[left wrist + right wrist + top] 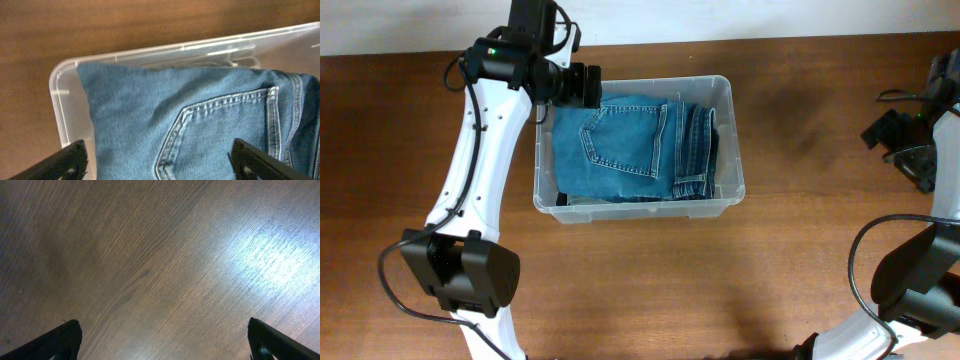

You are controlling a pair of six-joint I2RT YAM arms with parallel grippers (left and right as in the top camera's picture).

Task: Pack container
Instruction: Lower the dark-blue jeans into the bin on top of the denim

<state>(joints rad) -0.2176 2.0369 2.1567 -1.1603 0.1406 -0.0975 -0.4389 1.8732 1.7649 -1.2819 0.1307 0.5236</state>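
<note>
Dark wood-grain table (pixel 800 250) fills the overhead view, with a pale strip of wall along its far edge. On it, midway across and toward the far side, sits the container (pixel 725 100), a clear plastic bin with rounded corners and a rim. Folded blue jeans (pixel 620 140) lie flat inside and cover nearly all of its floor. 1 back pocket faces up with pale double stitching, and thicker folds are stacked at the right end. Any tag or print on the denim is too small to read.

The left gripper (pixel 578 85) hangs over the container's far-left corner. In the left wrist view its 2 black fingers (pixel 70 157) stand far apart at the lower corners, above the denim and gripping nothing.

The right gripper (pixel 910 150) is well apart from the container, at the table's right edge. Its fingers (pixel 60 337) are also spread wide over bare wood with a bright patch of reflected light.
</note>
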